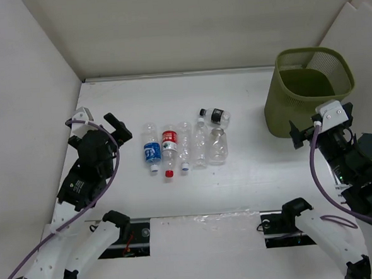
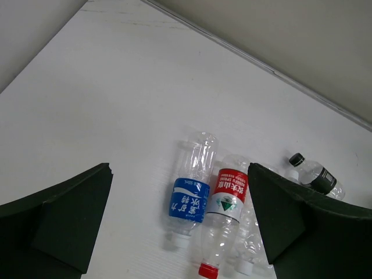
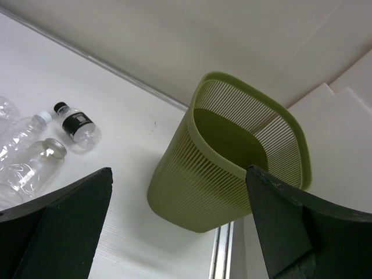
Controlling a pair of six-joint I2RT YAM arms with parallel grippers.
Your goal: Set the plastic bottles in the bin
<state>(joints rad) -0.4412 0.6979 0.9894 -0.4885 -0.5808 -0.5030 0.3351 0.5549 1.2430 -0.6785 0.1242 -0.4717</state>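
Spread wide and empty, your left gripper (image 1: 98, 121) and right gripper (image 1: 322, 126) flank six small clear plastic bottles (image 1: 185, 146), seemingly light, crushable, slick: pinch gently mid-body for the olive-green mesh plastic bin (image 1: 283, 111).

White table (image 1: 251, 180), plain white wall panels (image 1: 198, 25) behind and at both sides

Six plastic bottles (image 1: 185, 146) in all: one blue-labelled bottle (image 1: 152, 151), one red-labelled bottle (image 1: 168, 140), one black-labelled bottle (image 1: 216, 117) at the group's one o'clock, three unlabelled bottles (image 1: 201, 145). One bin (image 1: 285, 111), at two o'clock
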